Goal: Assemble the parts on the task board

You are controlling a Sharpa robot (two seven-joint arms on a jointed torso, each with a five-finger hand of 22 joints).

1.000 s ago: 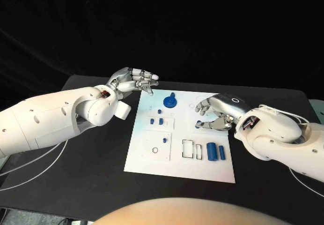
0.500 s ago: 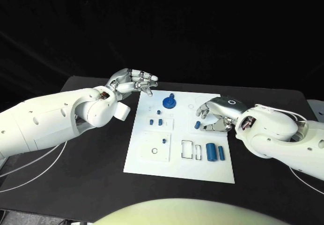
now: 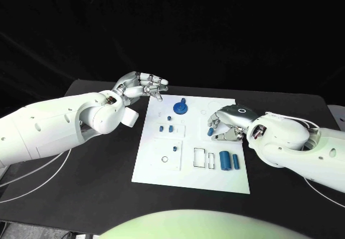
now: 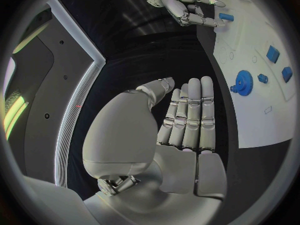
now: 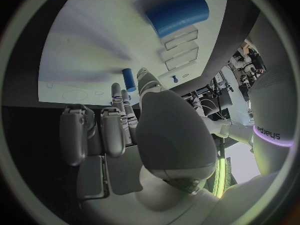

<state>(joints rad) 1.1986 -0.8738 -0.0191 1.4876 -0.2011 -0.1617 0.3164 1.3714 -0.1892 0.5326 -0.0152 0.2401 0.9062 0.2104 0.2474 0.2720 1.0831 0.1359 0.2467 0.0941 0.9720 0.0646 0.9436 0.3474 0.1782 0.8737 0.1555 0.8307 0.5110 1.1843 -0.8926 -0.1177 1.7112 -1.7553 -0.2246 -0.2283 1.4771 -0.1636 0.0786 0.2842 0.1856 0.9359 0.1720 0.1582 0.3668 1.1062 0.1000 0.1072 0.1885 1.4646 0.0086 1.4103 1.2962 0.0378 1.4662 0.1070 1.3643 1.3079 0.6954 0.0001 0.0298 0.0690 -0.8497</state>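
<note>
Task board (image 3: 193, 172): white plate, centre of head view; long axis runs top to bottom, slightly skewed; bare black table (image 3: 86, 194) on lower left and along the near edge.
Left hand (image 3: 141, 85): upper left of head view, at the board's upper-left corner, over the table edge of the plate; fingers loosely curled, grasping nothing; in left wrist view (image 4: 187, 120) fingers lie straight, side by side, nothing in them.
Right hand (image 3: 229, 121): right of centre, over the board's right half; fingers curled down round a small blue peg (image 3: 211, 132); right wrist view shows the peg (image 5: 129, 79) between thumb and fingertips, not yet gripped.
Blue gear (image 3: 181, 107): upper middle of board, betw. the two hands, apart from both.
Small blue pieces (image 3: 167, 129): pair, left-centre of board, below the gear.
Blue cylinders (image 3: 229, 161): two, upright in frame, lower right of board, just under the right forearm; beside them white rectangular slots (image 3: 204, 158).
Open room: board's bottom edge bare; lower-left corner unobstructed.
</note>
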